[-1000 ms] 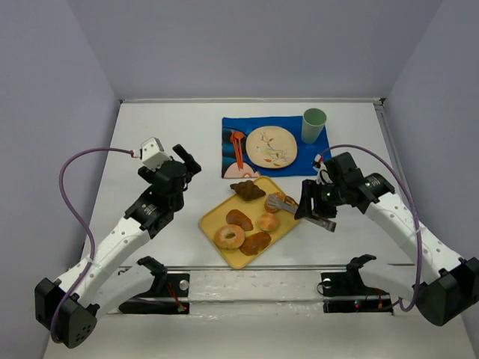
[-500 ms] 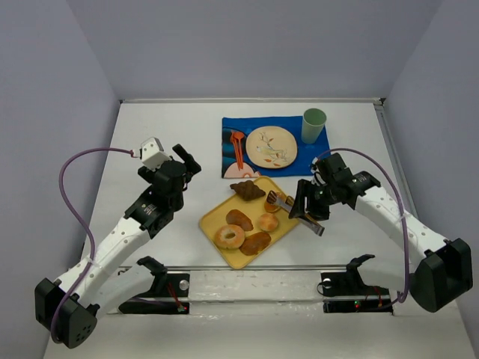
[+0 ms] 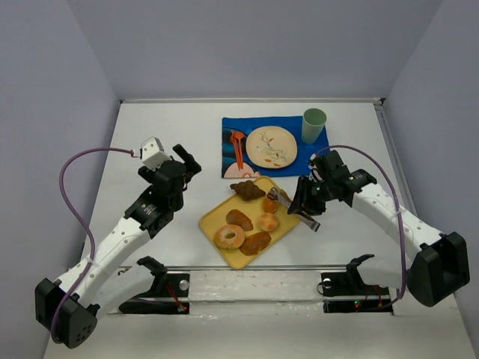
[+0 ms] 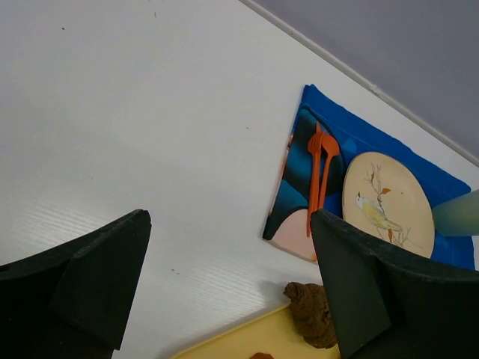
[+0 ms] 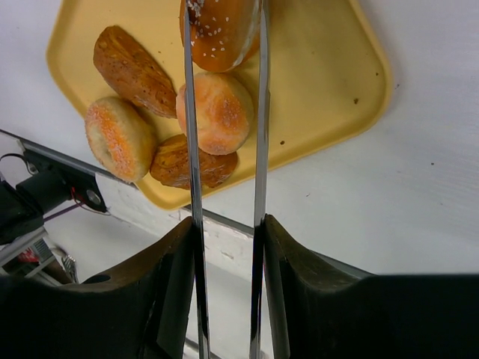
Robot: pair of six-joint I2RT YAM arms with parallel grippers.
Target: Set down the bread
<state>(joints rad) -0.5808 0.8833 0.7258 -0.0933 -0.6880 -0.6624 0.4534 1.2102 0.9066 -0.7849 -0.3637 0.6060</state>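
Observation:
My right gripper (image 3: 307, 202) (image 5: 224, 243) is shut on metal tongs (image 3: 288, 207) (image 5: 260, 149). The tongs' tips pinch a glossy golden-orange seeded roll (image 3: 269, 203) (image 5: 221, 22) over the far right part of the yellow tray (image 3: 238, 260) (image 5: 329, 90). The dark chocolate croissant (image 3: 247, 190) (image 4: 310, 314) lies at the tray's far corner. My left gripper (image 3: 183, 161) (image 4: 228, 254) is open and empty, left of the tray, above the bare table.
The tray holds several other breads, among them a round roll (image 5: 215, 112), a sugared ring (image 3: 229, 236) and a brown oval loaf (image 3: 239, 219). Behind the tray lies a blue mat (image 3: 232, 131) with a patterned plate (image 3: 271, 145), orange cutlery (image 3: 238, 148) and a green cup (image 3: 313, 125).
My right arm has moved left and slightly back, bringing the tongs down onto the roll on the tray and closing them on it. The left arm has not moved.

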